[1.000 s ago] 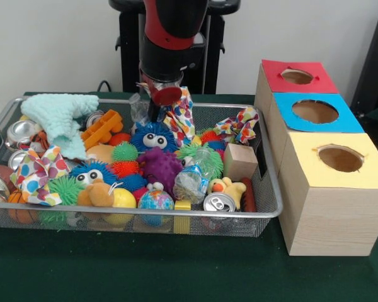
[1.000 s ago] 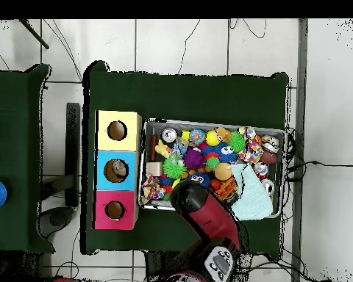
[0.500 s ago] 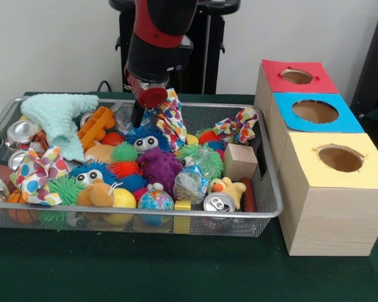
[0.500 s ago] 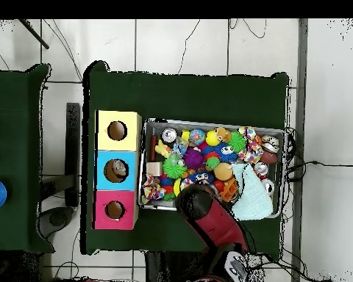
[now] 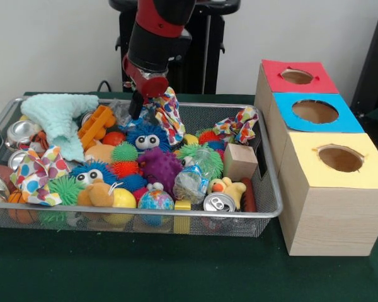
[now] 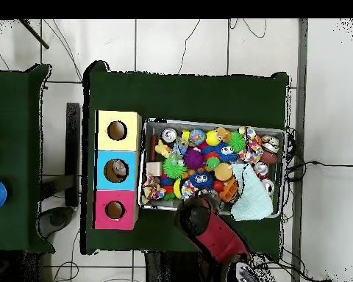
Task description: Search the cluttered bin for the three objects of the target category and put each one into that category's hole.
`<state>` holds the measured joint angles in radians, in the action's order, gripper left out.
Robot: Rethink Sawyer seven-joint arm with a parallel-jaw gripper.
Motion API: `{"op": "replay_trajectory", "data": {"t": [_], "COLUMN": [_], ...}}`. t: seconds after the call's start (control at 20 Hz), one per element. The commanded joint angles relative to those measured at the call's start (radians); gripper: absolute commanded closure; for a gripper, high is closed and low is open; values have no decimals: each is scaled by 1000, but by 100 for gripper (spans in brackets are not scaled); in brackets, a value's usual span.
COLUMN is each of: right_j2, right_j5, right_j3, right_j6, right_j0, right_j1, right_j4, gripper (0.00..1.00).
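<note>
1. Since 1 s ago the gripper (image 5: 138, 103) has shifted toward the picture's left in the front view, and the dotted cloth (image 5: 170, 116) has gone along with it, away from the boxes.
2. The fingers look clenched on the top of that cloth. Only 1 dark finger (image 5: 135, 106) shows clearly, just left of the cloth's peak.
3. The cloth stands up like a tent over the far part of the bin (image 5: 176, 214). Its long axis is near upright, the narrow end pointing up at the gripper and the wide end flaring down and a little to the right.
4. Its lower edge touches the clutter just beside the blue fuzzy toy (image 5: 148, 139), which lies right under the gripper.
5. An orange toy (image 5: 99, 126) and a teal cloth (image 5: 60, 116) lie to the left of the gripper.
6. 2 more dotted cloths are in the bin: 1 at the left near corner (image 5: 34, 176), 1 against the right wall (image 5: 239, 124).
7. The arm (image 5: 154, 38) leans down from above. In the overhead view it (image 6: 209, 224) covers the bin's edge and hides the gripper.
8. The red box (image 5: 274, 72), blue box (image 5: 290, 119) and yellow box (image 5: 365, 163) stand in a row just beside the bin, well apart from the held cloth.
</note>
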<state>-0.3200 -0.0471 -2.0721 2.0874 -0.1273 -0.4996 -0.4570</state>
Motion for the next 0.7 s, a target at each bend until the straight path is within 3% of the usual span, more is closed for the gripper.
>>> {"op": "replay_trajectory", "data": {"t": [0.05,0.7], "right_j2": [126,129], "right_j5": [-50,-44], "right_j3": [-81,-90], "right_j6": [144,157], "right_j0": [10,-3], "right_j1": [-1,-10], "right_j4": [95,132], "gripper": [100,100]}}
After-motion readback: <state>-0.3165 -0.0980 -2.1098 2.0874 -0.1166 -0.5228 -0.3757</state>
